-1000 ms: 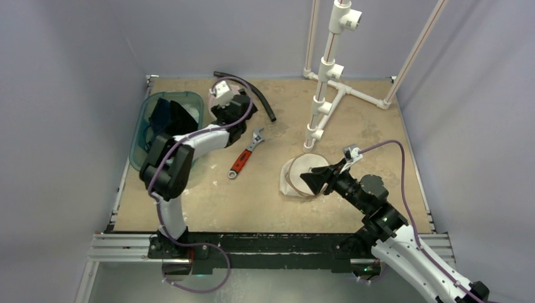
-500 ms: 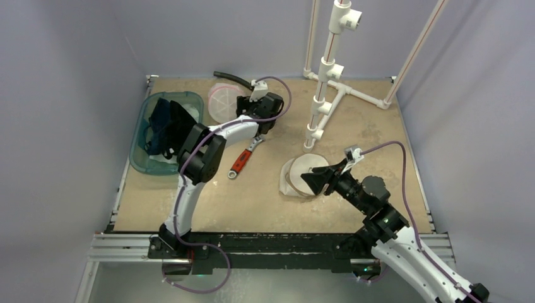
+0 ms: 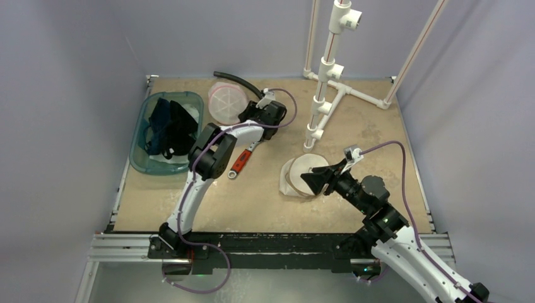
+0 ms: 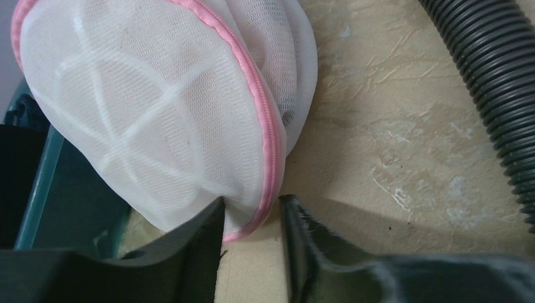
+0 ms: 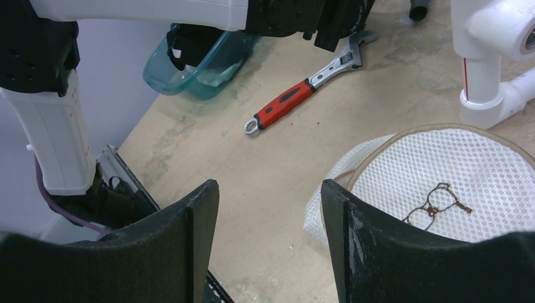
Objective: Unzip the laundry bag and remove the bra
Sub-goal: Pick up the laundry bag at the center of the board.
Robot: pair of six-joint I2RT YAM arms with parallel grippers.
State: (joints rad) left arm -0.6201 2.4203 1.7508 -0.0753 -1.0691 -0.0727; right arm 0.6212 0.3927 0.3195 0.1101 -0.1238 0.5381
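A white mesh laundry bag with a pink zipper rim [image 3: 225,101] lies at the back left of the table. My left gripper [image 3: 246,113] reaches it from the right. In the left wrist view the bag's lower rim [image 4: 268,151] sits between the gripper's [image 4: 252,205] narrowed jaws, with a gap still showing. A second mesh bag with beige trim [image 3: 301,165] lies mid-table. My right gripper [image 3: 305,179] hovers open at its near edge [image 5: 270,189], the bag [image 5: 441,183] to its left. Dark garments [image 3: 167,123] fill a teal bin; I cannot pick out the bra.
The teal bin [image 3: 140,136] stands at the left edge. A red-handled wrench [image 3: 245,156] lies between the two bags. A black ribbed hose [image 3: 243,81] curves behind the pink-rimmed bag. A white PVC pipe stand [image 3: 325,76] rises at the back right.
My left wrist swung right, uncovering the pink-rimmed bag, and its jaws narrowed around the bag's rim. The right arm has not moved.
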